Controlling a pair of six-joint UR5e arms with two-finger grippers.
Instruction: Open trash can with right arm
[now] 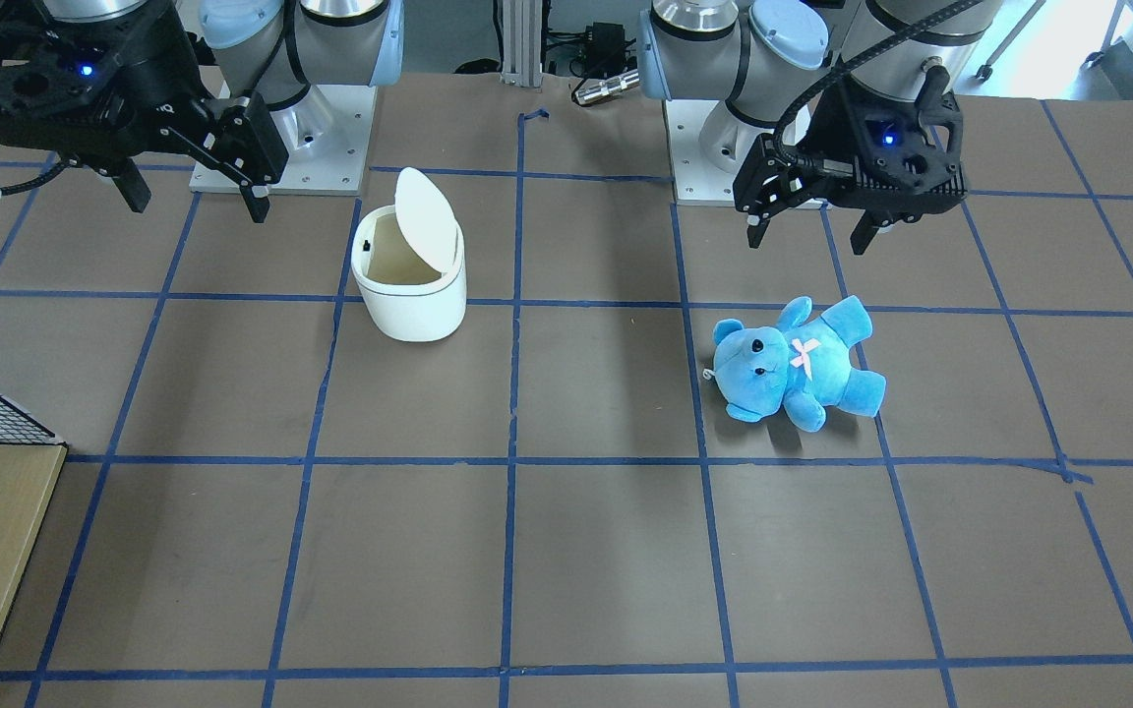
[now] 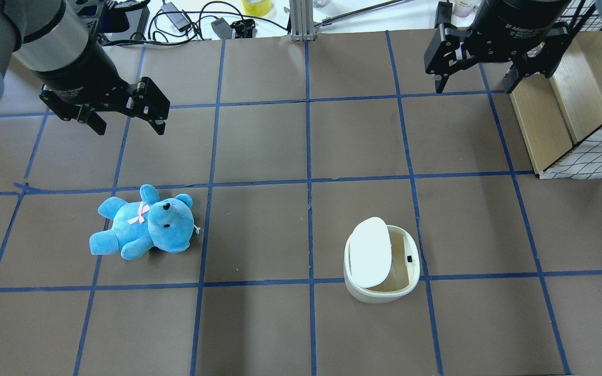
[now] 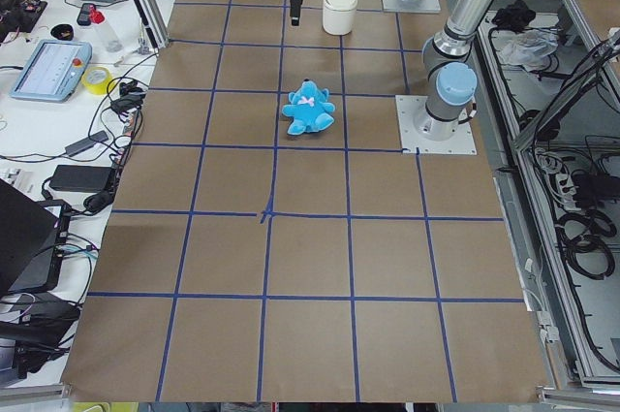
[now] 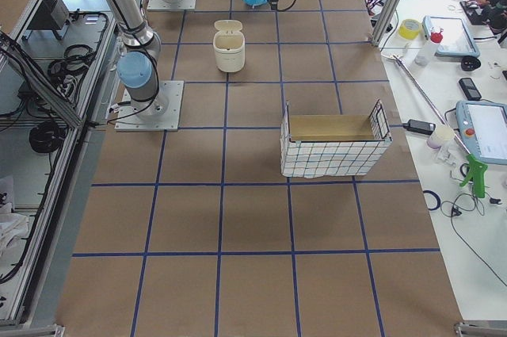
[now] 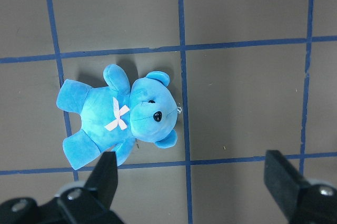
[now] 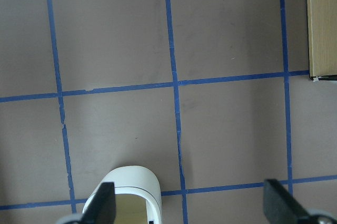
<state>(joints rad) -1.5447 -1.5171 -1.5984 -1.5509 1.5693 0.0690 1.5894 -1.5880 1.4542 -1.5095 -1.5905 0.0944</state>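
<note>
The white trash can stands on the brown table with its flip lid tilted up, so the tan inside shows. It also shows in the overhead view, in the exterior right view and at the bottom edge of the right wrist view. My right gripper is open and empty. It hangs above the table, apart from the can, on the side nearer the operators in the overhead view. My left gripper is open and empty, above and behind a blue teddy bear.
The blue teddy lies on its back on the robot's left side and shows under the left wrist. A wire basket with a wooden lining stands at the table edge on the robot's right, near the right gripper. Blue tape lines grid the table.
</note>
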